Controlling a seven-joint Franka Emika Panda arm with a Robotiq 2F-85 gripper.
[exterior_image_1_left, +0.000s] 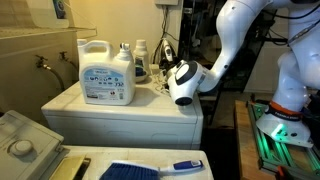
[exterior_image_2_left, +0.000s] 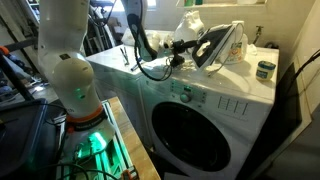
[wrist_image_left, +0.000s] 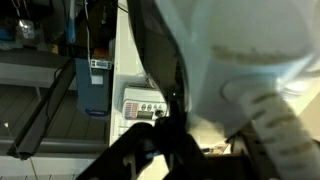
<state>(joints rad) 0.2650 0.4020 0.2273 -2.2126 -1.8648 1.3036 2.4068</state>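
Observation:
A white iron with a black soleplate (exterior_image_2_left: 218, 45) is held tilted above the top of a white washing machine (exterior_image_2_left: 245, 95), near its edge. In an exterior view the iron (exterior_image_1_left: 182, 83) shows at the machine's right edge, its white cord trailing beside it. My black gripper (exterior_image_2_left: 180, 48) reaches in from the side and looks closed on the iron's rear handle; it also shows in an exterior view (exterior_image_1_left: 203, 79). In the wrist view the iron's white body (wrist_image_left: 250, 50) fills the frame above the dark fingers (wrist_image_left: 175, 135).
A large white detergent jug (exterior_image_1_left: 107, 72) and small bottles (exterior_image_1_left: 126, 58) stand on the washer top behind the iron. A small jar (exterior_image_2_left: 265, 69) sits near the wall. A blue brush (exterior_image_1_left: 150, 169) lies on a lower surface. The washer's control panel (wrist_image_left: 145, 103) shows below.

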